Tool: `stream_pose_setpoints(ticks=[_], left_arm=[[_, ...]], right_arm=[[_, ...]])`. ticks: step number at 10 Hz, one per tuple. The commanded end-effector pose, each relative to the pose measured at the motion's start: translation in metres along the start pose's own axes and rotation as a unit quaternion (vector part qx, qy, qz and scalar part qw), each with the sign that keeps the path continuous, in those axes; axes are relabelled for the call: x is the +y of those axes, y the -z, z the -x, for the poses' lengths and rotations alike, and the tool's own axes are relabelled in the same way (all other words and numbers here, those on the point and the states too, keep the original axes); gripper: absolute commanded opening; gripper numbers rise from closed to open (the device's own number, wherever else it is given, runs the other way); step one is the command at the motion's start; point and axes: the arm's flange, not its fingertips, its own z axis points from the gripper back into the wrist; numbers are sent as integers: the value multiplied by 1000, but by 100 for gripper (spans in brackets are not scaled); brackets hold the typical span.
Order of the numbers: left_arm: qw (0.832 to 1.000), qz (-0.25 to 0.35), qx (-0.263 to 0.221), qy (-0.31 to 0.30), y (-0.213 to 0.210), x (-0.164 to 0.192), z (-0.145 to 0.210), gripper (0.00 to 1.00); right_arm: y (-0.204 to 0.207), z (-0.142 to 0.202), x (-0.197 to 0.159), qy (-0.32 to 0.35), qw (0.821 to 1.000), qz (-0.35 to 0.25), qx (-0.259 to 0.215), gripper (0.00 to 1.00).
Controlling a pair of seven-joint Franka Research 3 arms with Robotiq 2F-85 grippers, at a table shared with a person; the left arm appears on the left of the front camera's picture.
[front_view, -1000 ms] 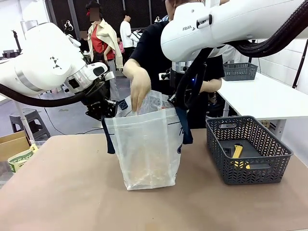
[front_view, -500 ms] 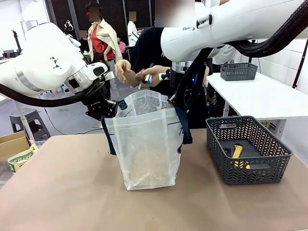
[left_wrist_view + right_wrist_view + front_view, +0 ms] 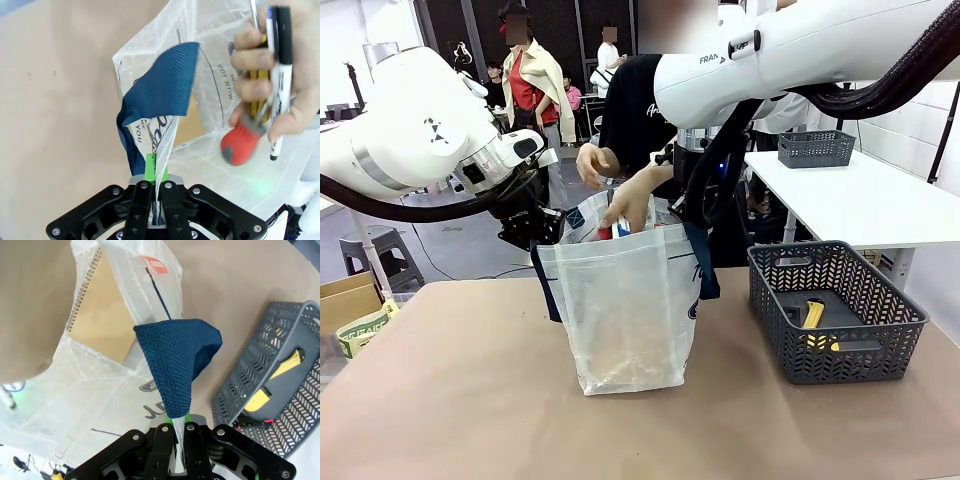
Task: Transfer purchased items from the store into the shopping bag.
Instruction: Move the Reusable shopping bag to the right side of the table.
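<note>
Bench (image 3: 440, 400) carries the shopping bag (image 3: 625, 310), upright at centre, mouth spread wide. Grey basket (image 3: 840, 320) stands just to its right. My left gripper (image 3: 156, 167) is pressed together on the bag's left rim by the navy strap; my right gripper (image 3: 179, 421) pinches the right rim likewise. A person's hand (image 3: 630, 205) dips into the mouth with purchased items (image 3: 240, 145): a red-handled tool, probably a screwdriver, plus markers. Spiral notebook (image 3: 102, 325) lies inside.

At the centre of the front view, the person's hand (image 3: 630, 205) is dipping behind the shopping bag (image 3: 625, 310) rim, which is hiding its fingertips. At the left wrist view's right side, the red-handled tool (image 3: 240, 145) is showing blurred, and the frame edge is cutting off the hand. At the right wrist view's lower right, the basket (image 3: 245, 360) is running off the edge.
</note>
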Motion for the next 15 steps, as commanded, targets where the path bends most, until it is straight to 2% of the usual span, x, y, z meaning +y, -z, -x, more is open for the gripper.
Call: stream_pose_setpoints(ticks=[1,15], left_arm=[[1000,0,1,0,1,0,1,0],[1000,0,1,0,1,0,1,0]], right_arm=[[0,0,0,0,1000,0,-1,0],[0,0,0,0,1000,0,-1,0]])
